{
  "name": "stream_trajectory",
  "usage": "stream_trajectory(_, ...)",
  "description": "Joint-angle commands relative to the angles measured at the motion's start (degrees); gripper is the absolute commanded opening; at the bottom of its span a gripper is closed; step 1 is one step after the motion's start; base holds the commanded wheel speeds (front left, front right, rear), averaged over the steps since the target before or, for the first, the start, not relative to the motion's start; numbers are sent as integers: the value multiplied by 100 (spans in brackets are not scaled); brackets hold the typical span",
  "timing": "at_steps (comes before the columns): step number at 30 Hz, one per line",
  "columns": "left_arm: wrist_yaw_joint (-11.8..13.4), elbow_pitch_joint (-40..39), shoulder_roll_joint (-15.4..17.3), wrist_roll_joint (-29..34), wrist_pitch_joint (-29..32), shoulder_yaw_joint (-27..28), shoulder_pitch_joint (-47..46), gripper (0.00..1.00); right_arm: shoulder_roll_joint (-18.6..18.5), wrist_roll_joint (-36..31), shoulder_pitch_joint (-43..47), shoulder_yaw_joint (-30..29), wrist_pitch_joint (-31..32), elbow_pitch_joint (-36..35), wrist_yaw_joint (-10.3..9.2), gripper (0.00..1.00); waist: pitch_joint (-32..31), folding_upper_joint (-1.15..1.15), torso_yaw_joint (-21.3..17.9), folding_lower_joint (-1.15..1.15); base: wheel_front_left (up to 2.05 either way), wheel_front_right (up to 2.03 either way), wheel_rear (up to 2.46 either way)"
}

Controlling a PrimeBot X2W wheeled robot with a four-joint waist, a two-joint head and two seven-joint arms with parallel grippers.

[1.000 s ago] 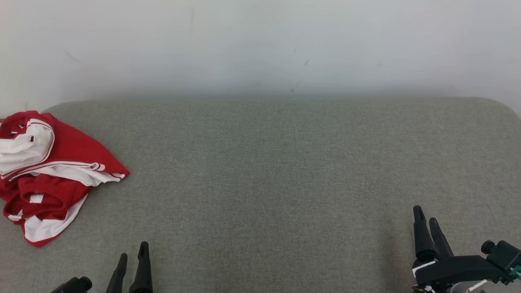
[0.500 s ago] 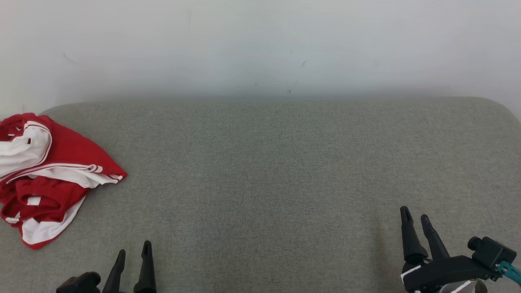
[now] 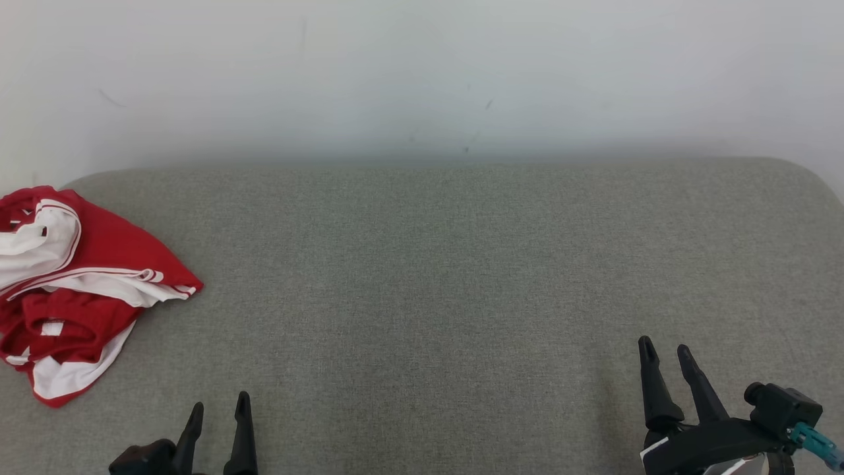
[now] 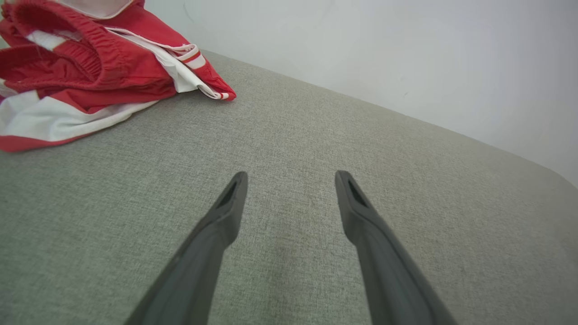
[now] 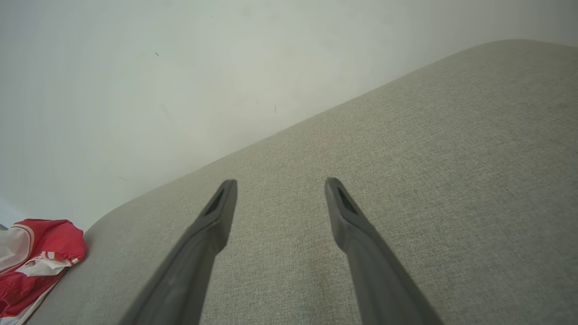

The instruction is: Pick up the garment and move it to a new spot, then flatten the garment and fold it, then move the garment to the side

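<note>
The crumpled red fabric garment (image 3: 99, 251) carries broad white panels and thin red-and-white striped trim along its hems; its gathered elastic waistband (image 4: 67, 49) is red with white sections. The padded woven surface (image 3: 422, 277) is a finely flecked grey-green, even all over. The smooth wall (image 3: 422, 72) is pale grey-white with a few small dark marks. The left gripper (image 3: 219, 400) and right gripper (image 3: 663, 344) are matt black, with a teal plug (image 3: 810, 441) at the right one's wrist.
</note>
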Motion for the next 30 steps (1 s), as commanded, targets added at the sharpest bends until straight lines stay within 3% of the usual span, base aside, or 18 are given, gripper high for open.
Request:
stream_trajectory(1,29,-4,47,172,-52,2,-91,100,-16,-136,-67,38,-43,-23,3,100,0,0,-3,0,0,0,0)
stream_trajectory(10,80,117,53,651,-170,-47,-91,100,-78,-627,-83,192,-162,52,3,100,-3,0,-26,0,0,0,0)
stream_trajectory(30,464,86,70,1564,-387,-63,-10,100,78,-1808,79,36,-380,32,4,100,-80,0,-151,0,0,0,0)
